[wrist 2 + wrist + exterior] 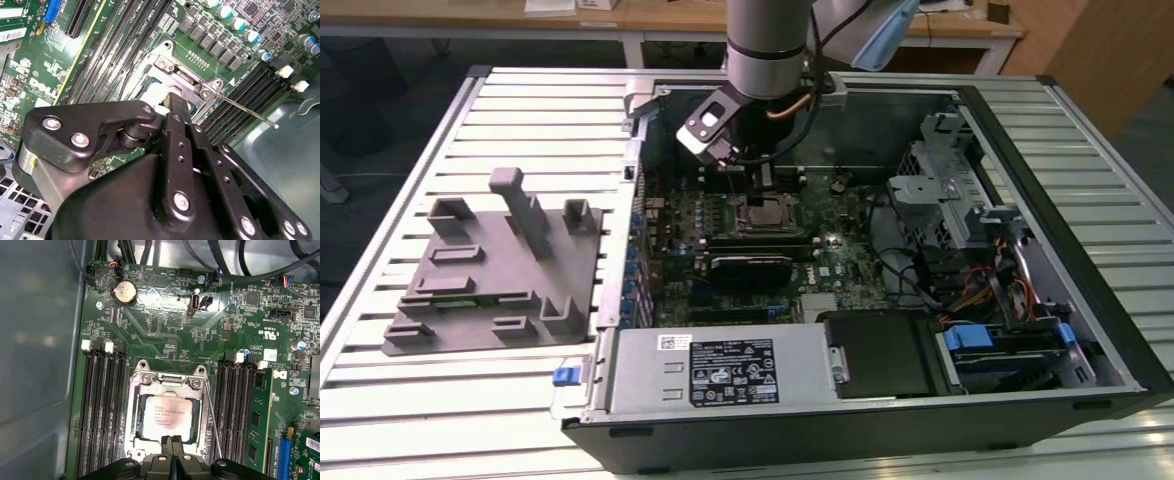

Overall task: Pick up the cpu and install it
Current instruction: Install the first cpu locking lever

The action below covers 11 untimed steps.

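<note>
The cpu [167, 417], a pale silver square chip, lies flat inside the metal-framed motherboard socket [134, 415]. My gripper [172, 446] hangs just over the chip's near edge with its two black fingers [168, 452] pressed together and nothing between them. In the second wrist view the gripper [173, 111] points down at the socket, and a pale strip of the cpu [159, 92] shows beyond the fingertips. In the exterior view the arm reaches into the open computer case, with the gripper [765, 180] right above the socket [769, 212].
A thin socket lever [212, 420] runs beside the socket, with memory slots [102, 405] on both sides. The case's grey wall [40, 365] is close by. A grey fixture block [494, 270] lies at the exterior view's left. A power supply [720, 370] and drive cage [947, 190] stand in the case.
</note>
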Tool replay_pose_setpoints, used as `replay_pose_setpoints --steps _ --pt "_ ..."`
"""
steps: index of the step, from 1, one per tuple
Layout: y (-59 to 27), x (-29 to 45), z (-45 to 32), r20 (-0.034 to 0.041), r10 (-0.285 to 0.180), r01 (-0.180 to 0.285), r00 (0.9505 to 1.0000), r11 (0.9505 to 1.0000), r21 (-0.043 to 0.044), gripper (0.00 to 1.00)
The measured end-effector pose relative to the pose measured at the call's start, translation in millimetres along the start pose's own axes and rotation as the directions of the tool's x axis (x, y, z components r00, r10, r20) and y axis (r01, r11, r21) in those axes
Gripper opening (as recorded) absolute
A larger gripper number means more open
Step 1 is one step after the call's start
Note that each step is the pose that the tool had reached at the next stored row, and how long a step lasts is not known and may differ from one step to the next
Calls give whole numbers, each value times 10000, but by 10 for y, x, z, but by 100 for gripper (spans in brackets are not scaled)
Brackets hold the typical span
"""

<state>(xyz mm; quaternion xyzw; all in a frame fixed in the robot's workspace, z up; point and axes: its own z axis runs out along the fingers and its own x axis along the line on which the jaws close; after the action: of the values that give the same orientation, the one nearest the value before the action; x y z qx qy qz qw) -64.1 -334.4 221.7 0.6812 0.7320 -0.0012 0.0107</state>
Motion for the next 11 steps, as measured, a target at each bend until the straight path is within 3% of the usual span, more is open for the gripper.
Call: replay_pose_setpoints --steps 5,11 --pt "0 -1 -43 0 1 -1 10000 10000 0 11" --pt "2 -3 -176 0 0 0 10000 10000 -1 11"
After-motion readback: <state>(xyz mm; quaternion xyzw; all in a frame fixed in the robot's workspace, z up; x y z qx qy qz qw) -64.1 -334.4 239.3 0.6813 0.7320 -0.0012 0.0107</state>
